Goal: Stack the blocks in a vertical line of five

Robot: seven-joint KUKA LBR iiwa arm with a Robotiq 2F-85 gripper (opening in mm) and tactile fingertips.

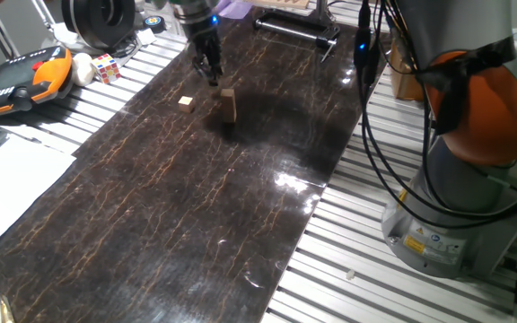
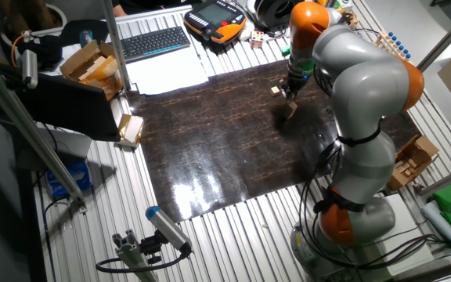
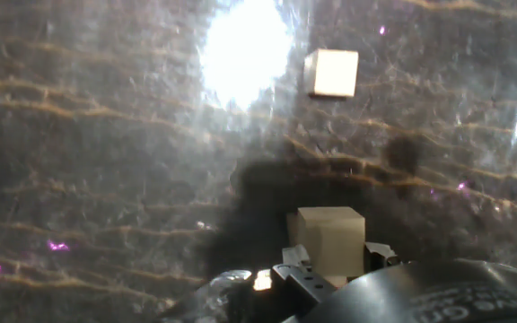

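We see a dark mat point(image 1: 196, 206) with thin gold lines lying on a table point(image 1: 348, 269) made of silver metal strips. At one end of the table sits an orange and black hand controller point(image 1: 16, 81). Next to it is a small cube with many colors point(image 1: 106, 67). A black keyboard point(image 2: 155, 43) lies near the controller, and a big white sheet of paper point(image 2: 167, 74) lies just below it. An open brown cardboard box point(image 2: 92, 66) stands beside the keyboard. A little tan box point(image 2: 130, 129) sits at the mat's corner.
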